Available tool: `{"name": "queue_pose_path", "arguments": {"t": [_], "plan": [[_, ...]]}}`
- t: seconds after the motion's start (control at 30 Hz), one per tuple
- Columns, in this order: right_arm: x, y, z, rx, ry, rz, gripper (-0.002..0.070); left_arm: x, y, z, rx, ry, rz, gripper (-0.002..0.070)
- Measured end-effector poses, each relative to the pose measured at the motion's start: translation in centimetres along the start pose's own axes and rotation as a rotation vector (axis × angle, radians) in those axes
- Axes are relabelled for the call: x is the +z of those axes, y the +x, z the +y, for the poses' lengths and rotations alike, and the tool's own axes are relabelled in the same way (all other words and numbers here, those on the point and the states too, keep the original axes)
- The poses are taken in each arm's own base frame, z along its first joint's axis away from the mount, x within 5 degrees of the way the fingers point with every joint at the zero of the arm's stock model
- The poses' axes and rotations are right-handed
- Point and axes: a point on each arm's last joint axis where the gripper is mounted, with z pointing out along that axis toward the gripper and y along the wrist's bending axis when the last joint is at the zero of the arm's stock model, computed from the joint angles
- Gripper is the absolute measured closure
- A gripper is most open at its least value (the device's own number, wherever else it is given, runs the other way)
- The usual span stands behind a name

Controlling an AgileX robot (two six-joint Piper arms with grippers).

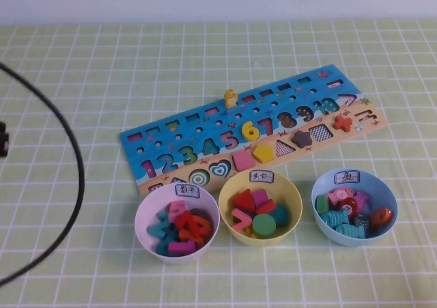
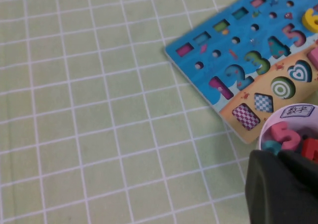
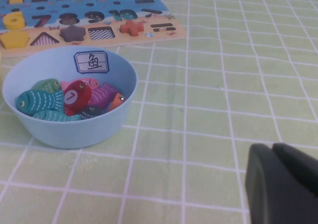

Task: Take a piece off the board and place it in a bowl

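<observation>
The board is bright blue along its far part and tan along the strip nearest the bowls, dotted with coloured numbers. On its far edge stands the piece, yellow with orange marks. Just near of the board sit three bowls: a pale lilac bowl holding pink, red and teal numbers, a yellow bowl with red, pink and green shapes, and the light blue bowl, white-labelled, with teal striped fish. The tablecloth is pale green with a white grid. The left gripper and right gripper are black.
</observation>
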Motion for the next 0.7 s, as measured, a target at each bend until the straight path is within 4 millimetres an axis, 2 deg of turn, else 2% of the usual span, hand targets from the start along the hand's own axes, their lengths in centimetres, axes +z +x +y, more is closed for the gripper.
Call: {"name": "queue_pose_path", "arguments": {"t": [0.13,0.2,0.5,0.7], "plan": [[0.0,0.0,0.0,0.000,0.000,0.000,0.0694,3.6,-3.1,-0.1,0.047,0.057,0.122,0.0680],[0.0,0.0,0.0,0.000,0.000,0.000,0.0694,5.1,-4.3,-0.9,0.113,0.074,0.165,0.0680],[0.0,0.0,0.0,0.000,0.000,0.000,0.0694,12.7,-8.8,-7.9,0.405,0.073,0.288,0.0680],[0.0,0.0,0.0,0.000,0.000,0.000,0.0694,17.9,-11.2,-10.5,0.452,0.084,0.347,0.0680]]}}
